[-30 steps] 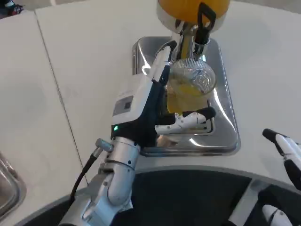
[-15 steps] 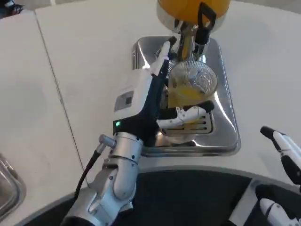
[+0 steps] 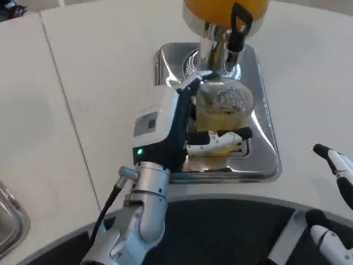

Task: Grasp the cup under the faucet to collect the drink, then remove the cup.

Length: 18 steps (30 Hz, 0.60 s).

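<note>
The left robot hand [image 3: 185, 124] is wrapped around the clear plastic cup [image 3: 222, 113], fingers on its far left side and the thumb across its near wall, so it grips the cup. The cup stands over the shiny steel drip tray [image 3: 263, 144], directly beneath the black-handled faucet [image 3: 238, 27] of the orange drink dispenser [image 3: 226, 10], and yellowish liquid fills what looks like roughly its lower half. The grasp and at least part of the filling therefore appear done; what seems left is finishing the fill, if any more is wanted, and drawing the cup out from under the faucet onto the white bench [image 3: 99, 83]. The right robot hand [image 3: 339, 171] waits at the picture's edge, fingers apart, holding nothing.
</note>
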Available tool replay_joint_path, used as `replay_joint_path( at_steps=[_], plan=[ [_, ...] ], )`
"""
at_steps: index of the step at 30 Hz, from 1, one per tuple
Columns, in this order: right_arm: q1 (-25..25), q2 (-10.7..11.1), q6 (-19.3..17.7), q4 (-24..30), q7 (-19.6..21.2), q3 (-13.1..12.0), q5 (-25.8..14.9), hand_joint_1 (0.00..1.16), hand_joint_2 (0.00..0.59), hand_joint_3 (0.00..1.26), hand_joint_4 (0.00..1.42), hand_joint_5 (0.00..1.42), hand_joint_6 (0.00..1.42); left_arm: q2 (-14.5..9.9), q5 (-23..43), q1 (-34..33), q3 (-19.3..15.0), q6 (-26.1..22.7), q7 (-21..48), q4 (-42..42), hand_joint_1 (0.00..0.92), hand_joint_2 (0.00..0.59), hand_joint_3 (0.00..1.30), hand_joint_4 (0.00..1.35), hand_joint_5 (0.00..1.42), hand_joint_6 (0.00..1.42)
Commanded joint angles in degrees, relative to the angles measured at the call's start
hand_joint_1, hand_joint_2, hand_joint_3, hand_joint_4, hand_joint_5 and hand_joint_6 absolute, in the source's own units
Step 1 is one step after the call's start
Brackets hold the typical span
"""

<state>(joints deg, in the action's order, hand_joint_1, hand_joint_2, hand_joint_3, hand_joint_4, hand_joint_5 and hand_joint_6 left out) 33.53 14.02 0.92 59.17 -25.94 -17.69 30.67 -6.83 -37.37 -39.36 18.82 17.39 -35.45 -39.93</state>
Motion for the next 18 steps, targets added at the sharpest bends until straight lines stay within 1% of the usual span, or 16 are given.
replay_joint_path(
  at_steps=[1, 3, 8, 12, 18],
  plan=[
    [-0.6, -0.1, 1.5, 0.8, -0.8, 0.0, 1.0, 0.19, 0.521, 0.00, 0.00, 0.08, 0.07, 1.1, 1.9, 1.1, -0.6, 0.7, 0.4, 1.6, 0.584, 0.000, 1.11, 1.21, 1.42, 1.42],
    [-0.7, -0.4, 1.8, 0.8, -1.1, 0.2, 1.3, 0.19, 0.521, 0.00, 0.00, 0.08, 0.07, 1.2, 2.9, 1.0, -1.1, 0.4, 1.3, 1.6, 0.614, 0.000, 1.13, 1.21, 1.42, 1.42],
    [-0.9, -1.1, 2.3, 0.8, -1.3, 0.3, 1.7, 0.19, 0.530, 0.00, 0.00, 0.09, 0.09, 1.1, 3.5, 1.0, -1.4, 0.1, 1.8, 1.9, 0.638, 0.000, 1.14, 1.18, 1.42, 1.42],
    [-1.3, -0.9, 2.5, 0.8, -1.8, 0.7, 2.2, 0.19, 0.531, 0.00, 0.00, 0.10, 0.10, 0.6, 2.9, 1.3, -1.5, 0.4, 1.5, 2.9, 0.668, 0.000, 1.16, 1.17, 1.42, 1.42],
    [-1.9, -1.0, 2.8, 0.8, -2.1, 1.7, 2.9, 0.19, 0.531, 0.00, 0.00, 0.10, 0.11, -0.2, 3.4, 2.4, -2.5, 0.4, 1.6, 5.2, 0.709, 0.000, 1.18, 1.14, 1.42, 1.42]
  ],
)
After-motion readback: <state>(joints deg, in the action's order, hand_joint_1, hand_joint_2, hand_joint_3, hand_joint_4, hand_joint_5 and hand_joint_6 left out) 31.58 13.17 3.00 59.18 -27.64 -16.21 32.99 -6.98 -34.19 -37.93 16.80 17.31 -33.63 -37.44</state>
